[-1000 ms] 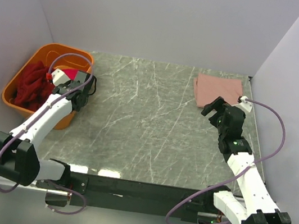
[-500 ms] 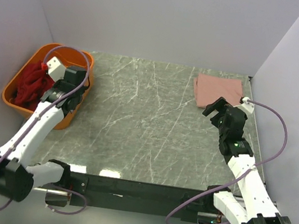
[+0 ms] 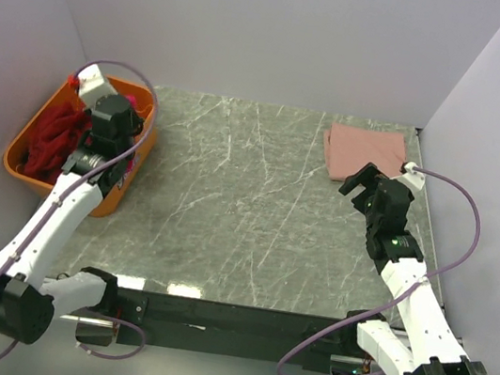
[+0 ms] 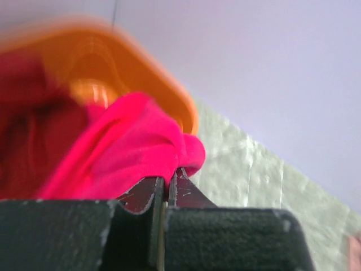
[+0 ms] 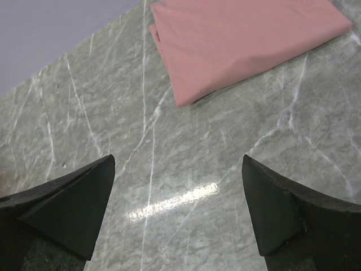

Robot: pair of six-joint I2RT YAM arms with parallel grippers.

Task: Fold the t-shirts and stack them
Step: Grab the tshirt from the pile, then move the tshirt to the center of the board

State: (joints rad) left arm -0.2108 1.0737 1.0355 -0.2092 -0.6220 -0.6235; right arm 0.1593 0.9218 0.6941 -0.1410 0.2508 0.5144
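My left gripper [image 3: 111,120] hangs over the orange tub, and in the left wrist view it [image 4: 167,177] is shut on a fold of the bright crimson-pink t-shirt [image 4: 135,148]. Dark maroon-red t-shirts [image 3: 48,138] lie crumpled in the tub and also show in the left wrist view [image 4: 28,152]. A pale salmon-pink t-shirt [image 3: 363,151] lies folded at the table's far right and also shows in the right wrist view [image 5: 242,39]. My right gripper [image 3: 365,183] is open and empty, well above the table near that shirt; its jaws [image 5: 177,203] stand wide apart.
The orange plastic tub [image 3: 18,162] stands at the table's left edge; its rim [image 4: 148,73] shows in the left wrist view. The marble table [image 3: 238,205] lies between the arms. Grey walls close in the left, back and right sides.
My left gripper has moved from the tub's right rim back and left over the tub, and has closed on the crimson-pink shirt. The right arm has barely moved.
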